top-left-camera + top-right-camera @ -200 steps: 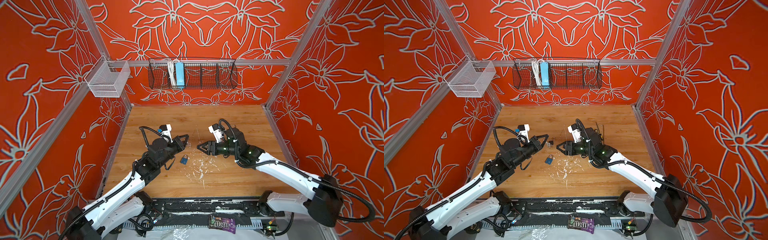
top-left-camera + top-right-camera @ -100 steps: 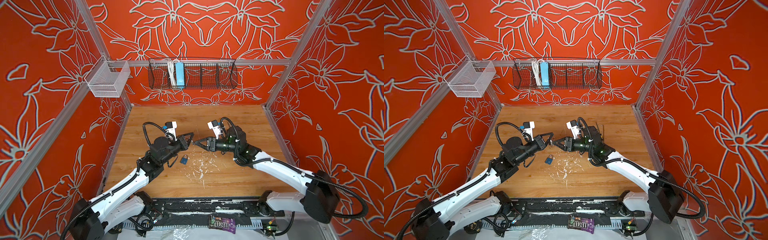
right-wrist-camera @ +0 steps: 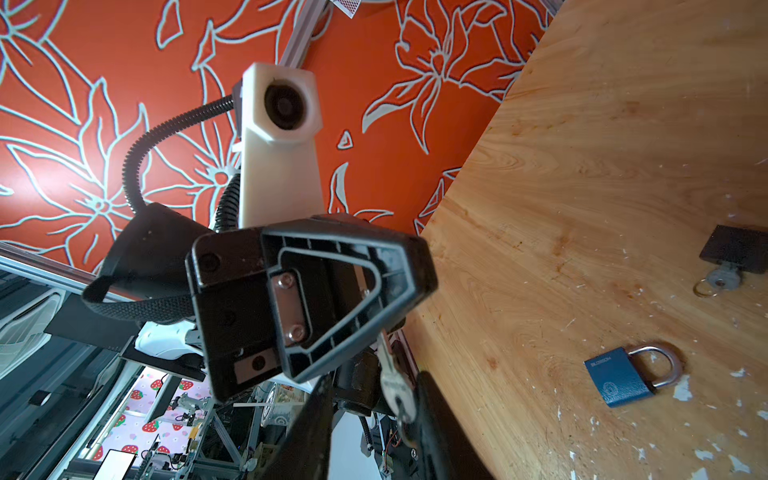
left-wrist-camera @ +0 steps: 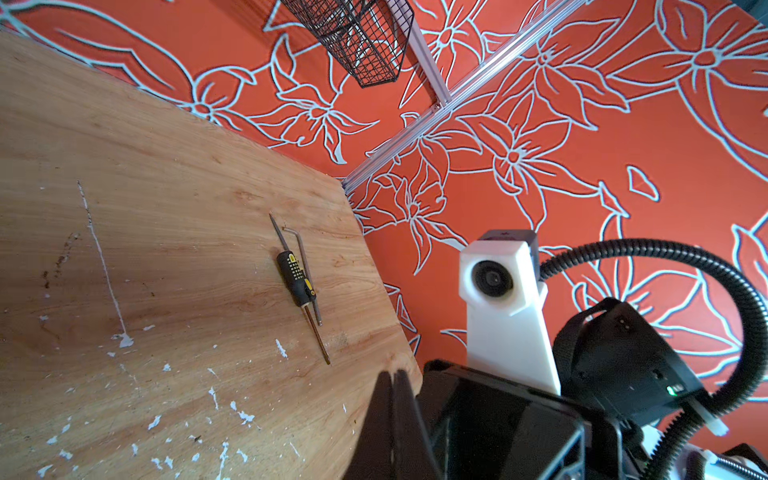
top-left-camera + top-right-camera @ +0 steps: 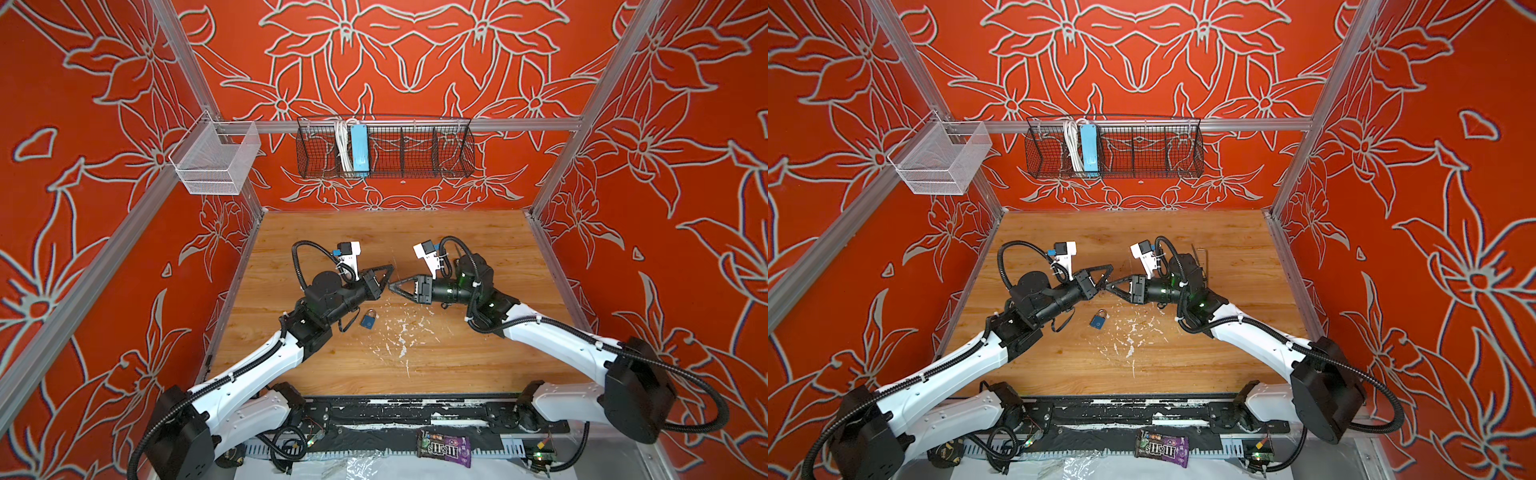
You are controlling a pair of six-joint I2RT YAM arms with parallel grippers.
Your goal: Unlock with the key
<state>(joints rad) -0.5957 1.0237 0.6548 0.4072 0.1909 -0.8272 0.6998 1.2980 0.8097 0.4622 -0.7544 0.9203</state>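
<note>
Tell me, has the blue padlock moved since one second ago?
No. The blue padlock lies at the same spot beside the white flecks on the table.

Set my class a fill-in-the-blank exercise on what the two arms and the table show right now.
The padlock lying in plain sight in both top views has a ____ body.
The left gripper, fingers shut, pinches the ____ between the right gripper's open fingers.
Beside the hex key on the table lies a ____.
Missing words: blue; key; screwdriver.

walls (image 5: 104, 124): orange floral | table (image 5: 478, 237): wood | black wire basket (image 5: 415, 151): rear wall
</note>
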